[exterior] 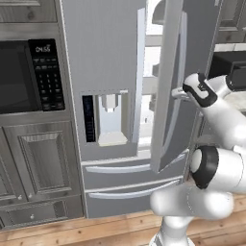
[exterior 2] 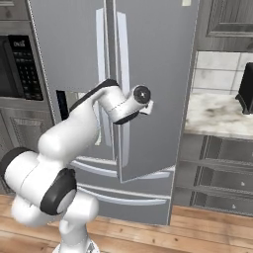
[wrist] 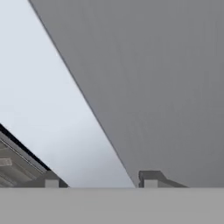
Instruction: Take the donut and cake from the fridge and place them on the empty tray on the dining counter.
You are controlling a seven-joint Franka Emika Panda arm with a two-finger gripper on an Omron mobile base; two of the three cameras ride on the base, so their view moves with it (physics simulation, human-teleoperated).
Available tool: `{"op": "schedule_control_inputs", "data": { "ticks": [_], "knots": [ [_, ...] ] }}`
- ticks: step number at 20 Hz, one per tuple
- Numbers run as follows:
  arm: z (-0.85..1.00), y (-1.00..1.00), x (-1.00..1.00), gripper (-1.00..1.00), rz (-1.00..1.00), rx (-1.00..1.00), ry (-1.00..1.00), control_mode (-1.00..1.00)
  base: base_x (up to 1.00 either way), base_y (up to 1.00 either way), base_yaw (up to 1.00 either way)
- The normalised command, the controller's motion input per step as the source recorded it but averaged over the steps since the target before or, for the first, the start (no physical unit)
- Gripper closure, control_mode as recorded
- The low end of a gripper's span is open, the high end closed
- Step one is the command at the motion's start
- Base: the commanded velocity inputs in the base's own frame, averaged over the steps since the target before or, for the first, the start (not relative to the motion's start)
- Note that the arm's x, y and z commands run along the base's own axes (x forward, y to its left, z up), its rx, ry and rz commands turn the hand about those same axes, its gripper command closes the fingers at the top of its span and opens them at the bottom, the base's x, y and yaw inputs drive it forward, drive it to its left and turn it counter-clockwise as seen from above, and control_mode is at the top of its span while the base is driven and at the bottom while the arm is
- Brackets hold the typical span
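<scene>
Fridge (exterior: 103,72) right door (exterior: 166,86) ajar | our gripper (wrist: 100,180) around its handle (exterior: 181,72) | risk: the door swings shut, blocking donut and cake.

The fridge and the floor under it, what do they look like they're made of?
The fridge looks like brushed stainless steel: flat grey panels with a dull sheen and long pale metallic handles. Its interior, glimpsed past the part-open right door, looks white, perhaps plastic. The floor looks like warm brown wood planks with visible seams, though it could be laminate.
</scene>
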Motion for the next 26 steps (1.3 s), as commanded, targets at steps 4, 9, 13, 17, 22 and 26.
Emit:
{"op": "schedule_control_inputs", "data": {
  "ticks": [4,9,13,17,22,26],
  "knots": [
    [0.0,-0.85,-0.71,1.0,0.0,0.1,0.0,-1.0,0.0,0.0,0.0],
    [-0.01,-0.83,-0.58,1.0,0.0,0.11,0.0,-1.0,0.0,0.0,0.0],
    [-0.04,-0.7,-0.38,1.0,0.0,0.09,0.0,-1.0,0.0,0.0,0.0],
    [-0.05,-0.66,-0.31,1.0,0.0,0.07,0.0,-1.0,0.0,0.0,0.0],
    [-0.08,-0.6,-0.28,1.0,0.0,0.06,0.0,-1.0,0.0,0.0,0.0],
    [-0.13,-0.45,-0.29,1.0,0.0,0.02,0.0,-1.0,0.0,0.0,0.0]
  ]
}}
